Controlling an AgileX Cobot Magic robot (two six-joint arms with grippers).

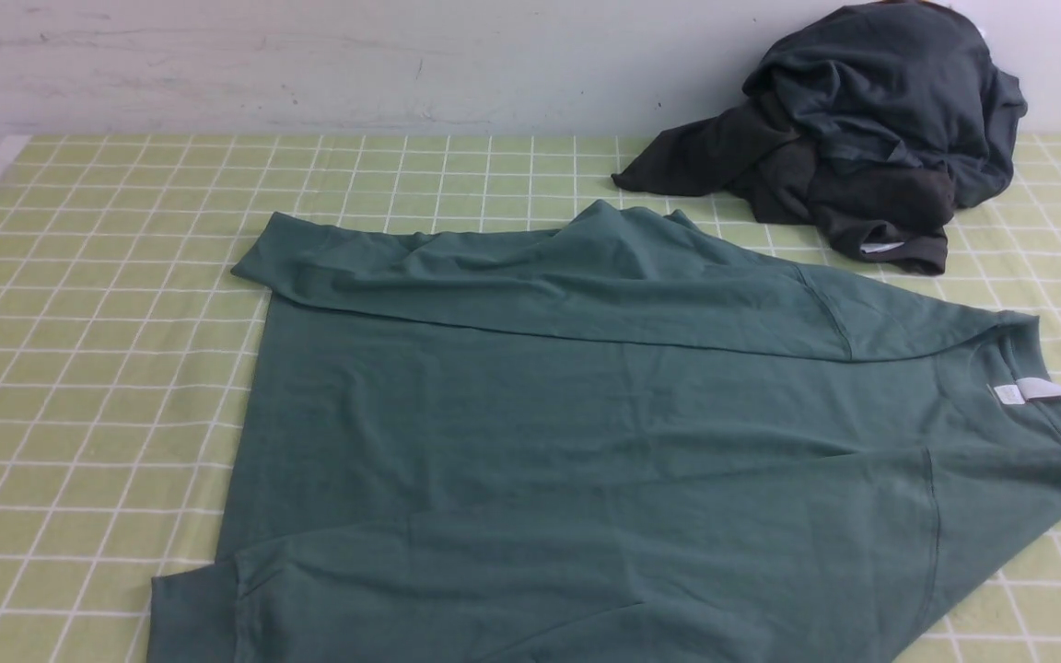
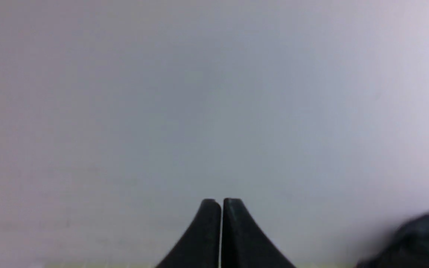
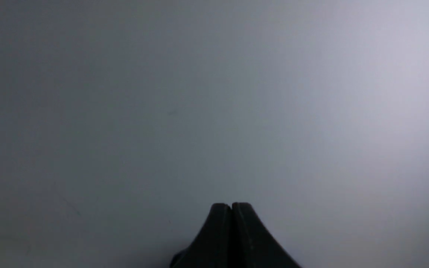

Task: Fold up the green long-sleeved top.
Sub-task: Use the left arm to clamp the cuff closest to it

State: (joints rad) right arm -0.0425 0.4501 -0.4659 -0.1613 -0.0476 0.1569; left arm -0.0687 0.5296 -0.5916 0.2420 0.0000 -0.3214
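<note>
The green long-sleeved top [image 1: 586, 433] lies spread on the checked cloth in the front view, neck to the right with a small white label [image 1: 1032, 389] showing. Its far sleeve [image 1: 540, 276] is folded across the body toward the left. A near sleeve cuff [image 1: 190, 617] lies at the lower left edge. Neither arm shows in the front view. In the left wrist view my left gripper [image 2: 221, 203] is shut and empty, facing a pale wall. In the right wrist view my right gripper [image 3: 231, 206] is also shut with nothing in it.
A heap of dark charcoal-grey garments [image 1: 862, 138] lies at the back right against the wall; its blurred edge [image 2: 419, 242] shows in the left wrist view. The yellow-green checked cloth [image 1: 98, 322] covers the table, with a white wall behind.
</note>
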